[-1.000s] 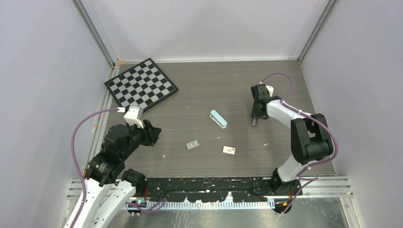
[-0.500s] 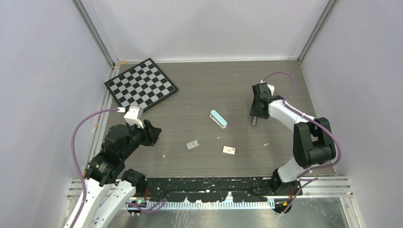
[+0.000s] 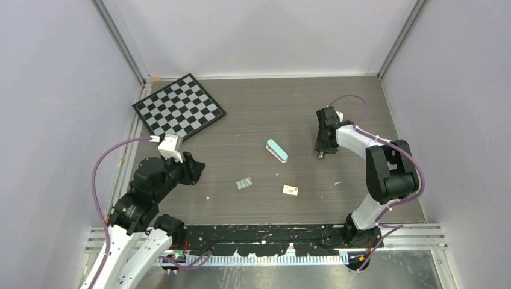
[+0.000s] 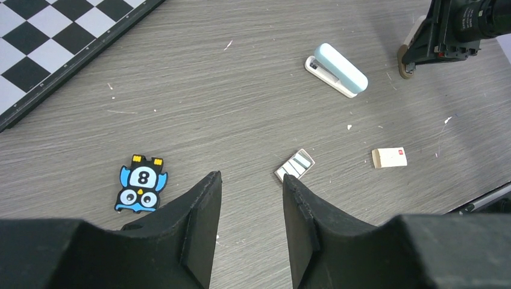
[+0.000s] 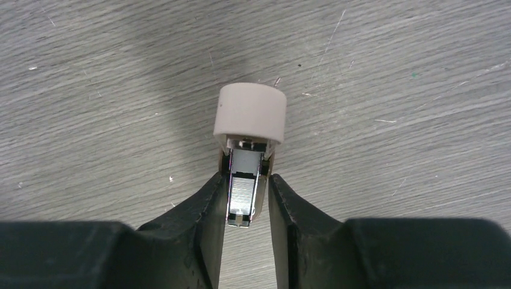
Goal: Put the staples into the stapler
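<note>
Grey wood-grain tabletop (image 3: 253,108), pale walls (image 3: 253,36) all round. Near its middle, closed and lying flat: stapler (image 3: 277,150), pale blue top over white base. Nearer the arms and well apart from it, staples (image 3: 244,183), with a small white box (image 3: 291,190) to their right. Left hand (image 4: 250,179) partly open, gripping nothing. Right hand (image 5: 244,180) closing around a small tan-capped metal piece (image 5: 251,112), possibly a clip, right of the stapler.

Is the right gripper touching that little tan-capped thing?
Touching. The right wrist view shows the left finger of the right gripper against the metal side of the tan-capped piece, with a gap still at the right finger.
</note>
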`<state>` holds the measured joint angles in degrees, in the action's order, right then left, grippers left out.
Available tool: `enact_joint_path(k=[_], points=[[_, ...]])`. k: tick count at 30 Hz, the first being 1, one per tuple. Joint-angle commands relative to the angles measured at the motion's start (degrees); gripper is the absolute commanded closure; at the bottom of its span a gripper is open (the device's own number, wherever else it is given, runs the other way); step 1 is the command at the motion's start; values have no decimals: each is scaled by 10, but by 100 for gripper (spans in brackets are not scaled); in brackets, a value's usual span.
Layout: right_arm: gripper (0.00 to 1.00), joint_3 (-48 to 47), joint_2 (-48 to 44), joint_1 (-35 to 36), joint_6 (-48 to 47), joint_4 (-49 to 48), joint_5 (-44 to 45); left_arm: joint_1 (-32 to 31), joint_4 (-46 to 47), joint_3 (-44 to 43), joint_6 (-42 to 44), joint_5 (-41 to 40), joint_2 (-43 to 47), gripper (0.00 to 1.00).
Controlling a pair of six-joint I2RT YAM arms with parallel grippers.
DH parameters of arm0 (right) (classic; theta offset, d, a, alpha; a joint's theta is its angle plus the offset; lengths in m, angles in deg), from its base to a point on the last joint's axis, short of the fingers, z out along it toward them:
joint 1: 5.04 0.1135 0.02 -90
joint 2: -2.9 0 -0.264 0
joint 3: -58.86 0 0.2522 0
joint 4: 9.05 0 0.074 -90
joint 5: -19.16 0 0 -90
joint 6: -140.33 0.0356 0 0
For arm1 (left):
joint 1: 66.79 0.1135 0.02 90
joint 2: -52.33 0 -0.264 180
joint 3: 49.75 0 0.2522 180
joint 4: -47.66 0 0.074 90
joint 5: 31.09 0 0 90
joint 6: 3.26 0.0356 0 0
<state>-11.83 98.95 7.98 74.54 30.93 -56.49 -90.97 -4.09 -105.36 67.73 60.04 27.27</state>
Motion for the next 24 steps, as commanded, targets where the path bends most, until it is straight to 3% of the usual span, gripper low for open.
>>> enact_joint_path(k=[1, 11, 19, 24], points=[[67, -18, 14, -2, 0, -22, 12, 2, 20, 3, 8, 4, -9, 56], [85, -1, -32, -2, -7, -16, -1, 2, 20, 3, -5, 8, -34, 53], [85, 0, -114, 8, -9, 25, -14, 3, 19, -12, -53, 24, -121, 44], [85, -22, -163, 38, -9, 57, -40, 12, 68, -12, -116, 93, -183, 36]])
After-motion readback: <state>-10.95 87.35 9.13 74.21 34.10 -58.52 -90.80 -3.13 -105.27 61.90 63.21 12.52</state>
